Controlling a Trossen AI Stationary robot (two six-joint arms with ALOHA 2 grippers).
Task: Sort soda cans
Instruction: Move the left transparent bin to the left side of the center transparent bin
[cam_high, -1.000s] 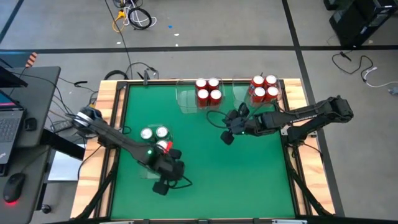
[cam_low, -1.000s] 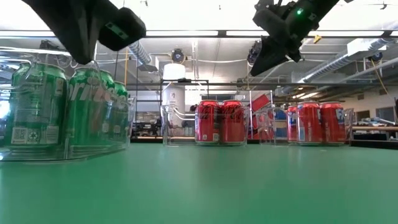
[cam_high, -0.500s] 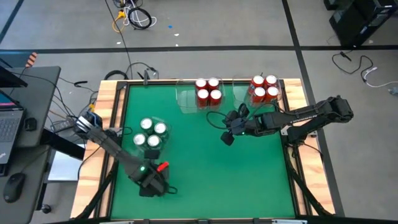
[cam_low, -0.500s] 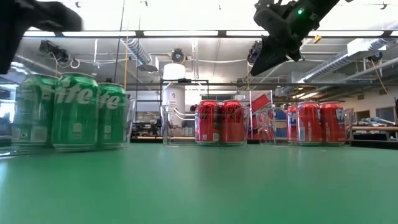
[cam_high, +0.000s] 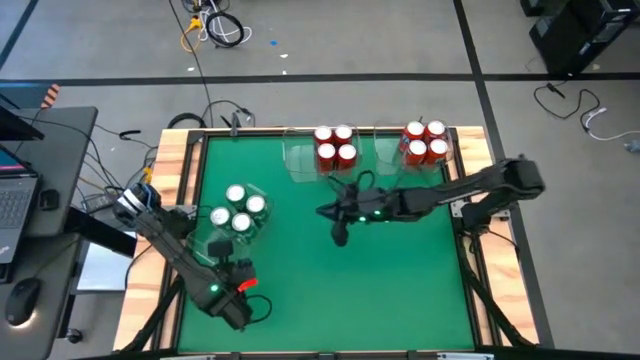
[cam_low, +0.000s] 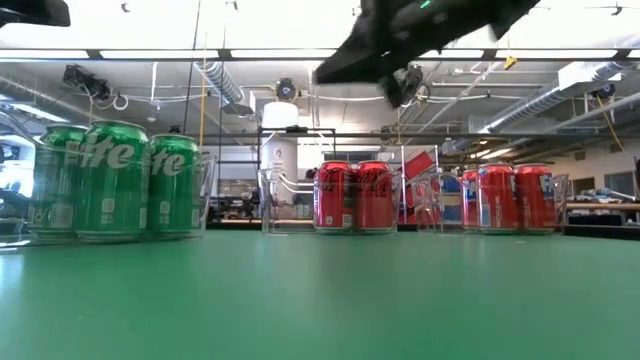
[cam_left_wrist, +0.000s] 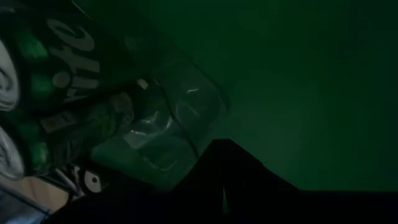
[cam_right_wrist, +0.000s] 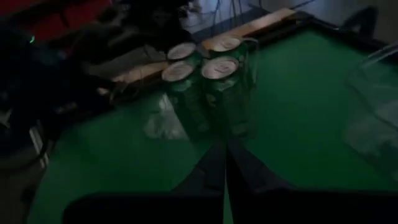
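Can't count the green cans (cam_low: 115, 180) from table level, only three fronts showing, rest tucked behind. Same with the red cans (cam_low: 352, 195), back row hidden by the front pair. Labels partly cut off and warped by the clear trays (cam_low: 205, 190). Left gripper (cam_high: 243, 305) mostly cut off at the top corner down low, just a dark sliver. Right gripper (cam_low: 395, 45) smeared into a dark blur up top. Left wrist shot too murky, cans (cam_left_wrist: 50, 56) chopped by the edge.
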